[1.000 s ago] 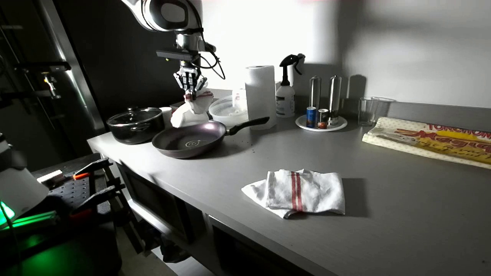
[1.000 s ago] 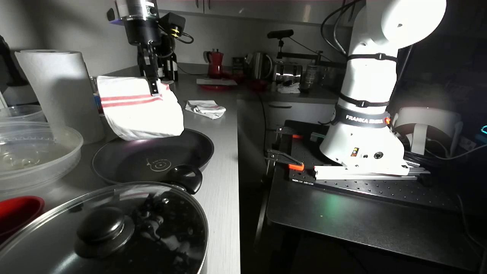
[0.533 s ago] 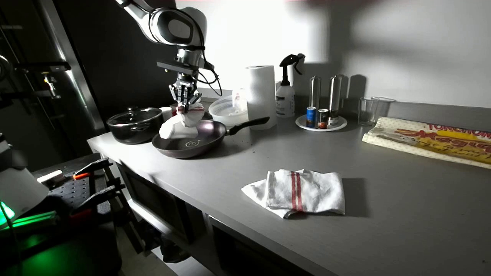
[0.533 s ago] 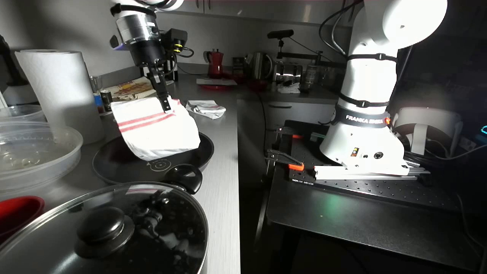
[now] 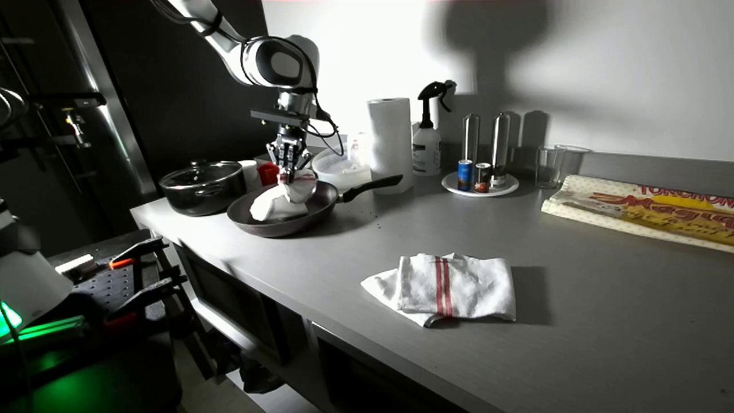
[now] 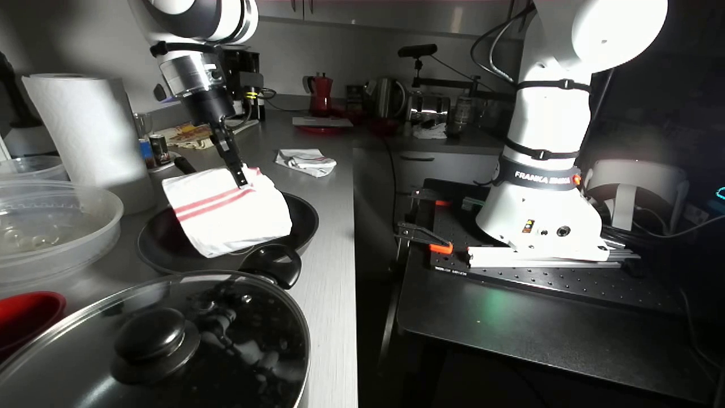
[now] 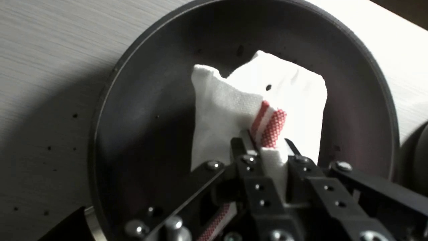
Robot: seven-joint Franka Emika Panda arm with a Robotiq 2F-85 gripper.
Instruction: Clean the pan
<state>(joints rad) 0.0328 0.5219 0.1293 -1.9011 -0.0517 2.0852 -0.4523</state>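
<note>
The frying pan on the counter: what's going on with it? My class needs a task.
A robot gripper is shut on a red-striped white cloth and holds it down inside the frying pan, apparently to wipe it. Whether the cloth is pressing or just hanging there, I cannot tell. Dark specks show in the pan, so it is probably not clean yet. A second, folded cloth lies on the counter.

White robot arm (image 5: pixel 229 50) bent over the edge of the counter (image 6: pixel 334 243), wrist (image 6: pixel 190 73) tilted, end effector (image 6: pixel 242 181) angled downward, fingers (image 7: pixel 259 190) pinched close
</note>
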